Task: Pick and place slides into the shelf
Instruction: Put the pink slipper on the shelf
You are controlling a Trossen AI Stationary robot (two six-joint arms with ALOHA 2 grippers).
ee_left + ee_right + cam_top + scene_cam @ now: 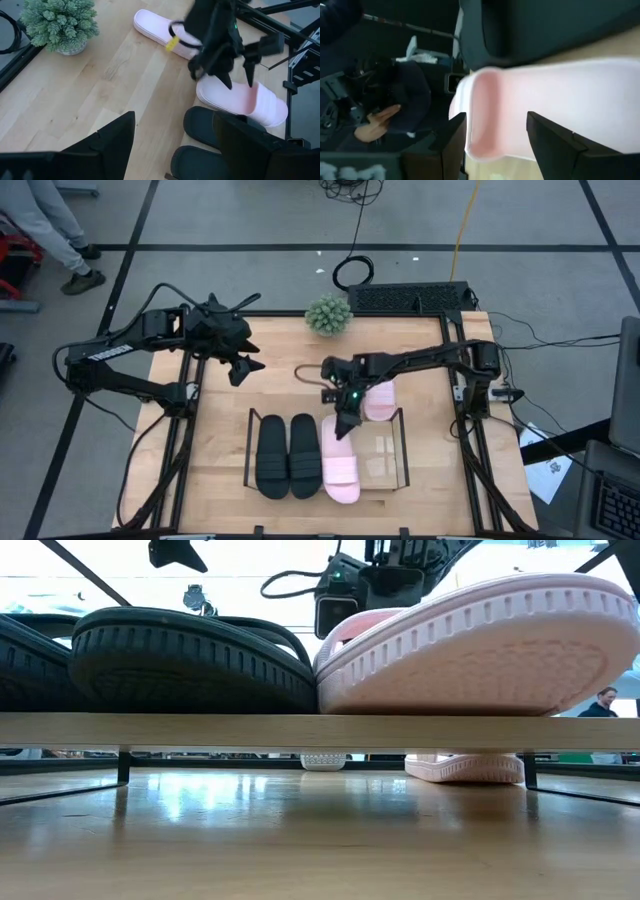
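Right end effector (345,420) hangs directly over the pink slide (340,460) on the shelf (404,448), fingers half open above the heel end, nothing gripped as far as the wrist view shows. That slide sits in the third slot, pressed up beside the black pair (287,455), which fills the two slots on the shelf's left side. The fourth slot, at the right end, is bare.

The second pink slide (379,400) lies on the tabletop (220,470) just behind the shelf, close beside the right end effector, toward the small green plant (328,314).

How will it handle? Looks like moulded foam: light, springy, a bit grippy, nothing fragile. The wide top strap is the obvious hold, or a pinch across the sole edge; I'd expect the strap to flex under the fingers, so a firm closure seems wise.

Left end effector (240,365) waits over the tabletop's rear left, well apart from the shelf, fingers open and empty.
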